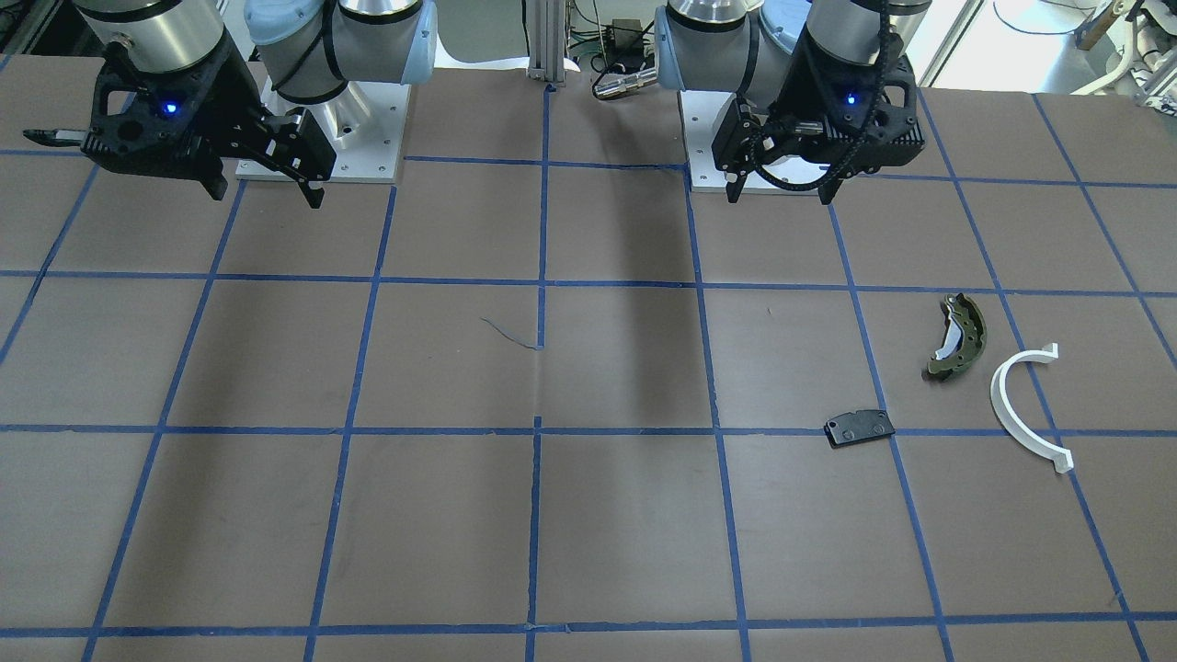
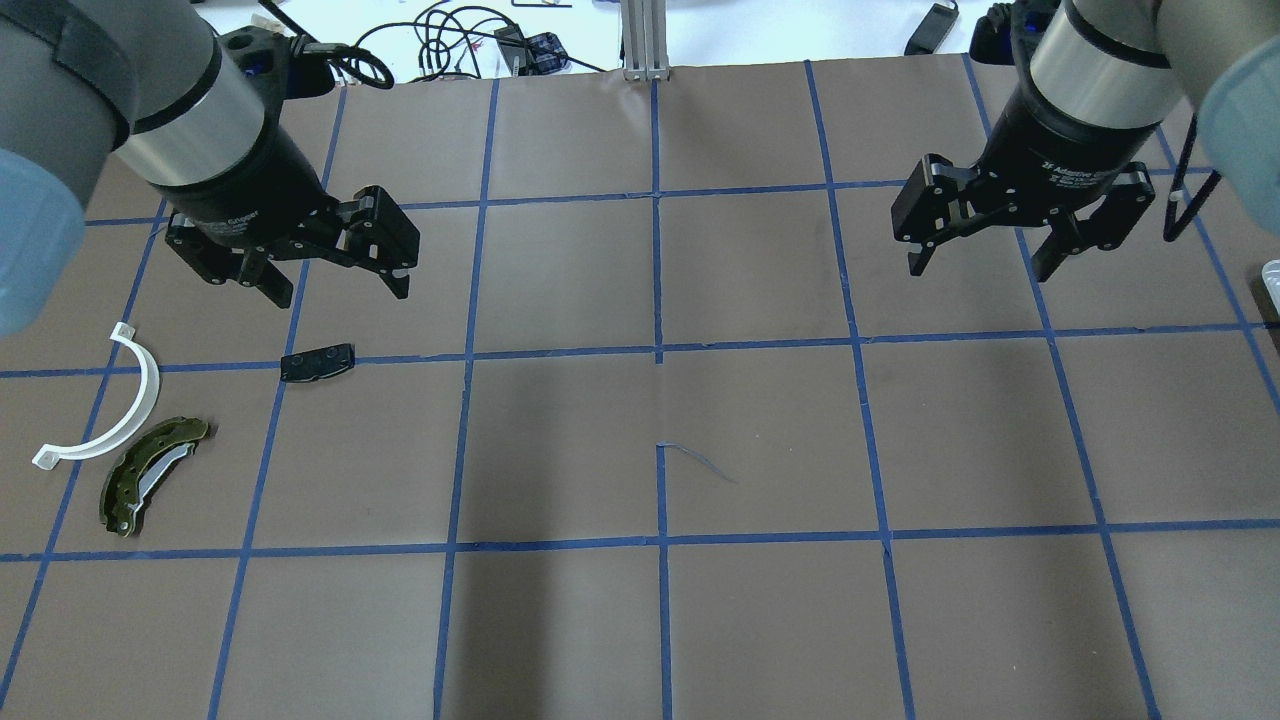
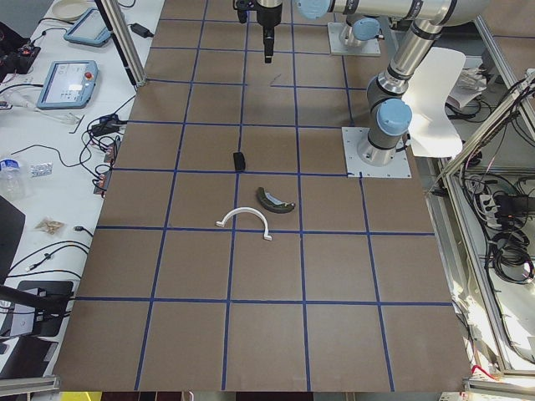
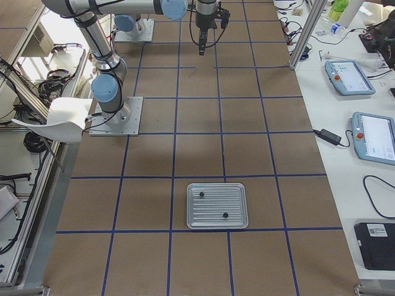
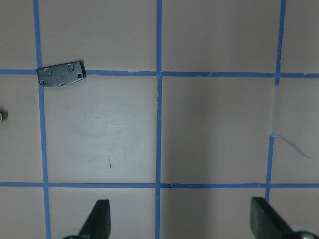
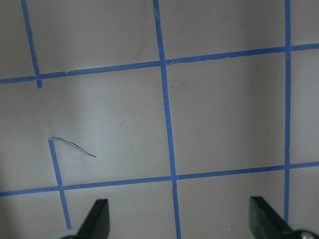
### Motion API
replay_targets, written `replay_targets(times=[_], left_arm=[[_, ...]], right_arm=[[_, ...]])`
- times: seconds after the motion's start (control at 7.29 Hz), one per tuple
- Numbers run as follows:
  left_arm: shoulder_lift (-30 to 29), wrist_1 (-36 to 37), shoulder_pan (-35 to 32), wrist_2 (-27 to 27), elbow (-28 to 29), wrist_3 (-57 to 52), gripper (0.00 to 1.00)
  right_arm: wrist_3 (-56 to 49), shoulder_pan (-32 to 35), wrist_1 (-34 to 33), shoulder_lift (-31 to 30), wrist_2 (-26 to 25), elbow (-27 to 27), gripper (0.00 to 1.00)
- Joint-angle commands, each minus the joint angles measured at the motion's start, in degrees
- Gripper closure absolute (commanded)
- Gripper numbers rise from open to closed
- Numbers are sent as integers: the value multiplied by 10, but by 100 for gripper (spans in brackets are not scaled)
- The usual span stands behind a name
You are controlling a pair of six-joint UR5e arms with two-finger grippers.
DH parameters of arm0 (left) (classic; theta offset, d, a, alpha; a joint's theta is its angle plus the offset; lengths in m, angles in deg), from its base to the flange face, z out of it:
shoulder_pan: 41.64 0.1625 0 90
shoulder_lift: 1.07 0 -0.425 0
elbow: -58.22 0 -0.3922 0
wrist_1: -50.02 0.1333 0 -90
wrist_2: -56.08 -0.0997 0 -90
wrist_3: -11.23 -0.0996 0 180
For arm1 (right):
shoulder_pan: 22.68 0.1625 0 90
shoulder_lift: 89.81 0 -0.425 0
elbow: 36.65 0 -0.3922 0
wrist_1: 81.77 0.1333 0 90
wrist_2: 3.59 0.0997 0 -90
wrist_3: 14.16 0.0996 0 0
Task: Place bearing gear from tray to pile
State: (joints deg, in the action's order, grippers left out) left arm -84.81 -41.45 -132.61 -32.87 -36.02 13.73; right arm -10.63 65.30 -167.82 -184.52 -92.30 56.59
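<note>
Taped table [image 2: 760, 420] bears pile [image 2: 122, 482] near spread left gripper [image 2: 338, 295].

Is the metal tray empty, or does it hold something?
Not empty. A small dark part and a second dark part lie in the tray, apart from each other; too small to identify.

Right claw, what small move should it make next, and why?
Probably swing the right claw, open and empty, out to the robot's right toward the tray, where two small dark parts lie. It hangs far from the tray, and its wrist view shows only bare taped surface.
</note>
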Motion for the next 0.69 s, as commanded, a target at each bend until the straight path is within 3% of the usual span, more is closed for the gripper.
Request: replay_targets(times=[0.0,0.55], left_arm=[[11,-1,-1,1,-5,1,0],[11,0,-2,1,-5,1,0]], right_arm=[[-6,-1,-1,0,-1,0,0],[-4,0,-2,1,-4,0,0]])
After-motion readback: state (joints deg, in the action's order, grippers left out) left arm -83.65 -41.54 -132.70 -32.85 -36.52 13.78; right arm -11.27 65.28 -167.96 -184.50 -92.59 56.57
